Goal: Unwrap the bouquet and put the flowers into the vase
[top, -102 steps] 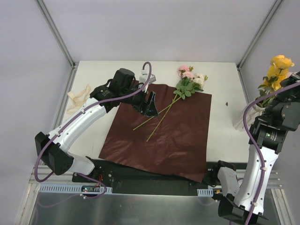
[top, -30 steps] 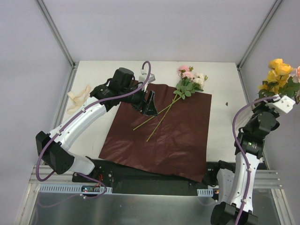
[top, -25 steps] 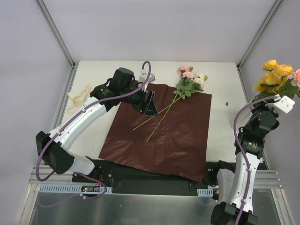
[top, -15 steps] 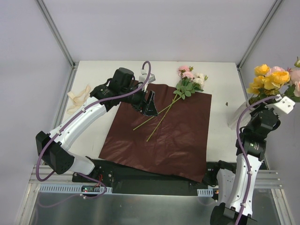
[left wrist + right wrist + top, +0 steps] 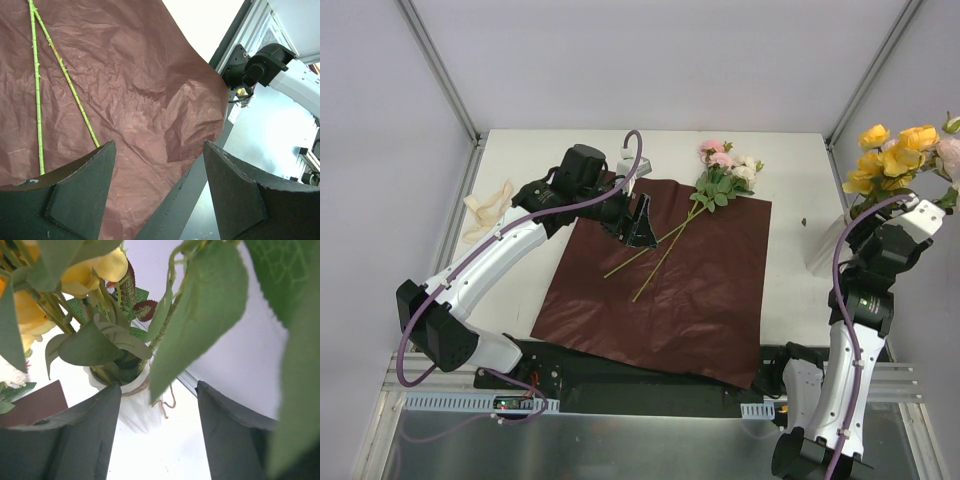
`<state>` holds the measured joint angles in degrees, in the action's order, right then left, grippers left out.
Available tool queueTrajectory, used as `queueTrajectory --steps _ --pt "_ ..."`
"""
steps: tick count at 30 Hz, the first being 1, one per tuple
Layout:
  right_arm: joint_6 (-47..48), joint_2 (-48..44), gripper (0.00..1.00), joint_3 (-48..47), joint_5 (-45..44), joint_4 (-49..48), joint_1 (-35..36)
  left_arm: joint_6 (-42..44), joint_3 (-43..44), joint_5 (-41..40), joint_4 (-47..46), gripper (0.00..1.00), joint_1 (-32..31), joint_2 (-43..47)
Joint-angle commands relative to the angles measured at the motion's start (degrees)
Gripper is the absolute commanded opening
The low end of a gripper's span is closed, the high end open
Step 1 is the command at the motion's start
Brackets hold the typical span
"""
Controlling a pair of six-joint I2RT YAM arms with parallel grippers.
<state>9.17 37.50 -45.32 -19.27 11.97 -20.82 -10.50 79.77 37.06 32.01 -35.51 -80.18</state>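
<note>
With jaws apart, the left gripper (image 5: 640, 227) hovers nearest the flowers (image 5: 717, 185), their long stems running ahead past its left finger.

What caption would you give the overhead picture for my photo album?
Yellow flowers stand in the vase at right; two pink-and-white stems lie on maroon paper.

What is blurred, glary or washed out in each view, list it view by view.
Top external: even light, a faint sheen on the maroon paper. Left wrist: paper creases and green stems sharp, table corner washed white. Right wrist: near leaves blurred, vase pale and soft against a bright background.
</note>
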Motion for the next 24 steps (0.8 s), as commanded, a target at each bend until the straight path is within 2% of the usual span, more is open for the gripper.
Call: queueTrajectory --steps 1,4,7,17,20,24 --pt "-1.52 -0.14 0.73 -4.33 0.2 4.46 -0.36 0.13 0.04 1.17 -0.9 0.7 0.53 1.08" --pt "-4.24 -0.05 0.85 -5.56 0.46 9.91 -0.36 0.13 0.04 1.26 -0.81 0.71 0.44 0.73" --pt "-6.7 -1.19 0.91 -5.83 2.03 13.69 -0.36 0.39 -0.05 0.91 -0.81 0.71 0.44 0.47" --pt "-10.91 -7.17 0.93 -6.71 7.14 26.77 0.25 1.1 -0.49 -1.11 -0.81 0.72 0.44 -2.08" --pt "-16.69 -8.66 0.93 -4.7 12.22 29.68 1.13 1.45 -0.58 -2.16 -0.81 0.72 0.53 -2.78" --pt "-23.56 -9.9 0.93 1.8 29.15 28.55 2.79 1.98 -0.75 -3.48 -0.63 0.73 0.61 -3.93"
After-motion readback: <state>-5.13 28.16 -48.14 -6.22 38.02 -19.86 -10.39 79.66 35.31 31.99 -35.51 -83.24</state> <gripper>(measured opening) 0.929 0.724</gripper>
